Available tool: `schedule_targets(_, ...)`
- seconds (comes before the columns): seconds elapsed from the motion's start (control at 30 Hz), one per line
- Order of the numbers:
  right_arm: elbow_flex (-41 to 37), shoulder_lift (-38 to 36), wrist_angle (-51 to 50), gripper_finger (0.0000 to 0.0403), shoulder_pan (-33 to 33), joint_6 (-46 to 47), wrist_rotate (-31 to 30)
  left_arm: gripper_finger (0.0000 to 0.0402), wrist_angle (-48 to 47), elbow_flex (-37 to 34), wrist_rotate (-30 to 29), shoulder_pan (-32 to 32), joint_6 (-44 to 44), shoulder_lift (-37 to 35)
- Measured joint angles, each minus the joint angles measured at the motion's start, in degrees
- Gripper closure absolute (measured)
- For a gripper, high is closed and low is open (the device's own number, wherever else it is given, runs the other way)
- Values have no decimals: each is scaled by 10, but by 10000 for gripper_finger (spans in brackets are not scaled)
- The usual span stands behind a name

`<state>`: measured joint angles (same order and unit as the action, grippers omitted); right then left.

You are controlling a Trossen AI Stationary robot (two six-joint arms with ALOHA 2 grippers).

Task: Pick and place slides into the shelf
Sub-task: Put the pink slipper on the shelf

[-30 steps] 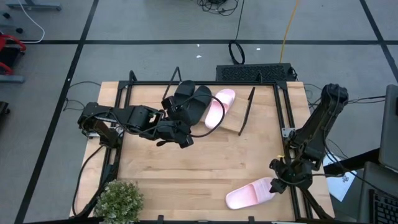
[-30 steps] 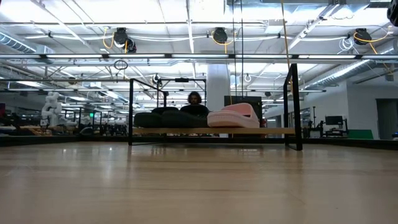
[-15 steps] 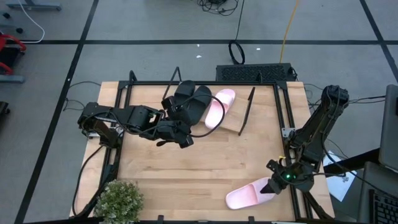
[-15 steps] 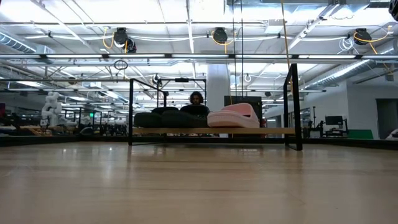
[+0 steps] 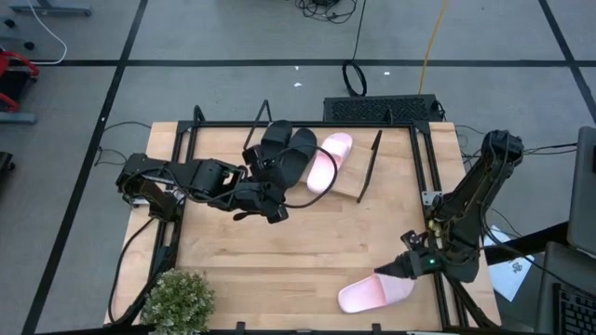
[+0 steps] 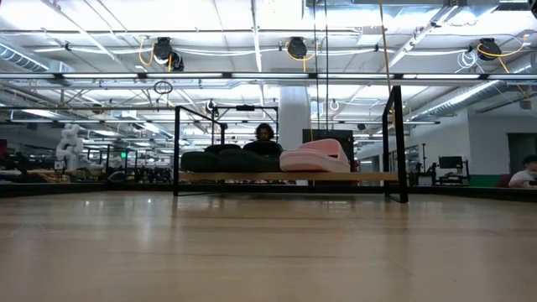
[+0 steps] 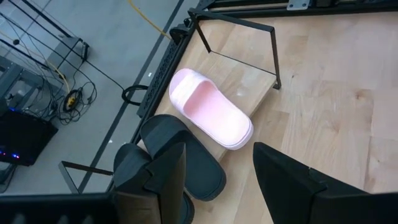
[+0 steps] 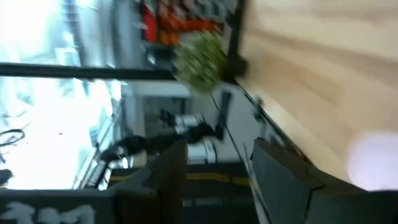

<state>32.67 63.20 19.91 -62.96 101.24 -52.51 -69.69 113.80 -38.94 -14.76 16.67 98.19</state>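
High view: right gripper [image 5: 402, 268] spread by 4th slide [image 5: 374, 292]; low view misses both; left gripper [image 7: 214, 177] spread.

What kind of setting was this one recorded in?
Most likely a large robotics lab or workshop hall: exposed ceiling pipes and strip lights, a grey floor marked with black tape lines, and another workstation with monitors behind the table.

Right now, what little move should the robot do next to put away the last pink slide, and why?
Probably lower the right gripper over the loose pink slide and straddle its strap. Its jaws stand open just beside that slide near the table's front edge. The shelf already holds two black slides and one pink slide, with room left.
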Motion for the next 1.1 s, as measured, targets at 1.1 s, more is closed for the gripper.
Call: schedule_targets(1.1, 527, 330, -741, 229, 124, -20, 450, 213, -5, 0, 20, -27, 0, 0)
